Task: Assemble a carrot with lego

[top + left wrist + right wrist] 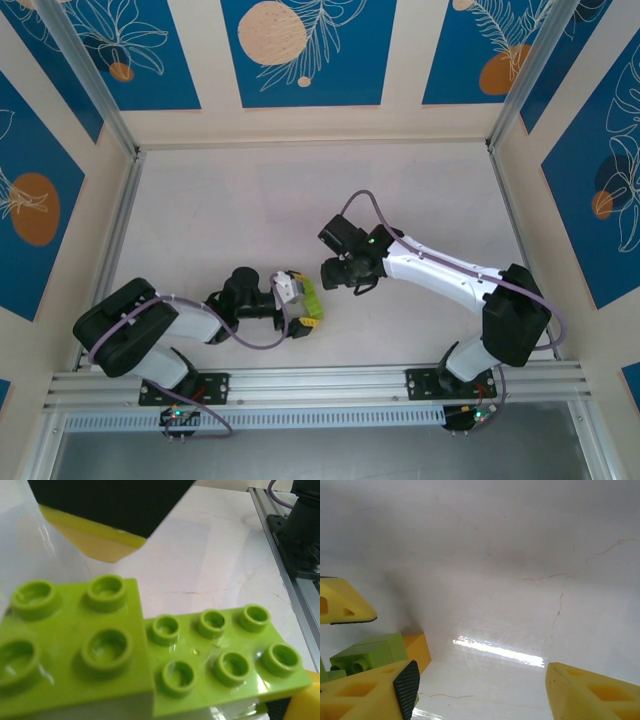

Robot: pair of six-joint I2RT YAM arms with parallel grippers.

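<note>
Currently: left gripper (296, 306) sits by the near edge of the table (230, 200), left of centre, jaws at full spread. The carrot (307, 298) lies between them at the fingertips. In the left wrist view the upper finger (100, 510) shows beyond the bricks with table in the background. I log this as a grip, the piece held lengthwise above the table.

Carrot build as visible:
- A square lime-green brick (75, 640) is seated on a longer lime-green brick (230, 655), studs up.
- The orange brick (417, 650) butts against green at one end in the right wrist view. From above, the yellow at the end nearest the table's near edge is the left gripper's fingertip.
- I cannot tell whether the two leaf prongs are formed; that end is too small to read.

Right gripper (332, 270) hovers just right of the carrot, pointing nearly straight down. Its jaws are partly spread, with nothing between them but bare table.

Judgement: no loose bricks are seen on the table, so stacking looks largely done. Probably left: a seating check on the joints, then both arms backing off.
</note>
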